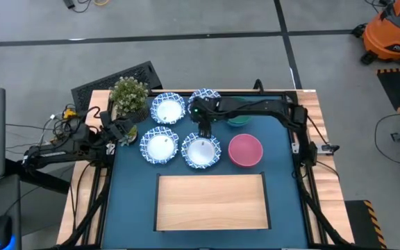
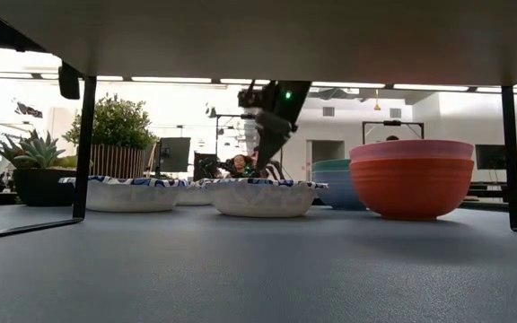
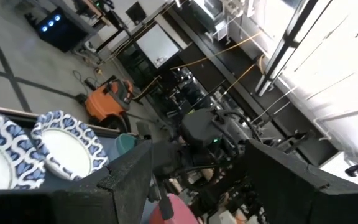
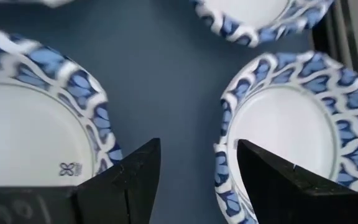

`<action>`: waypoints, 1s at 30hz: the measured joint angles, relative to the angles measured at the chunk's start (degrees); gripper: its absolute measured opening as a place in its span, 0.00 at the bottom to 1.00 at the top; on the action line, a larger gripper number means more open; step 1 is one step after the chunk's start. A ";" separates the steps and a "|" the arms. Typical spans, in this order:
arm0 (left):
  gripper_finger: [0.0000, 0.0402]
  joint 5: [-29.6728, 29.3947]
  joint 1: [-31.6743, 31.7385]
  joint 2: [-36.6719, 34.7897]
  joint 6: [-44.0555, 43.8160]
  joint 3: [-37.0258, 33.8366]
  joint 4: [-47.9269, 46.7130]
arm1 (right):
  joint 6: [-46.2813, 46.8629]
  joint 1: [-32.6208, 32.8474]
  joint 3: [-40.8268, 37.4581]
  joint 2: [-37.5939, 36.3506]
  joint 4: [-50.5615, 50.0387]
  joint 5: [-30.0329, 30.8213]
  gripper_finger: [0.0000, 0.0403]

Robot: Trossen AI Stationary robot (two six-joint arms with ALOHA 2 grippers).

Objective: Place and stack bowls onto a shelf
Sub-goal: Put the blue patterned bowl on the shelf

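The right gripper hangs over the blue mat, its fingers spread and holding nothing, in the gap where the patterned bowls crowd together. Just under it sits the front middle bowl; the front left bowl lies to one side, the two back bowls and just behind. Its wrist camera shows one fingertip at the rim of a bowl and the other over the rim of a neighbour, with only a narrow strip of mat between the rims. The pink bowl stands beside the gripper on the far side from the patterned pair, clear of them, and the green bowl is tucked under the right arm. The shelf lies bare in front of the bowls, with open mat all round it. The bowls are white inside with blue looping rims. The left gripper waits, fingers apart, off the mat's edge next to the plant.
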 joint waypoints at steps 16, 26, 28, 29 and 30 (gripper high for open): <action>0.61 -0.06 0.00 -0.02 0.03 0.00 -0.25 | 3.10 -2.10 -0.02 4.70 -2.07 4.97 0.30; 0.61 -1.13 0.00 0.00 0.03 0.00 -1.71 | 3.24 -2.29 1.11 4.12 -4.29 5.06 0.06; 0.61 -1.34 0.00 0.00 0.03 0.00 -1.71 | 3.01 -2.23 3.32 4.11 -5.74 5.04 0.06; 0.61 -1.44 0.00 0.00 0.03 0.00 -1.71 | 2.80 -2.23 4.52 4.11 -6.46 4.97 0.06; 0.61 -1.44 0.00 0.00 0.03 0.00 -1.73 | 2.70 -2.23 5.87 4.11 -7.34 4.97 0.06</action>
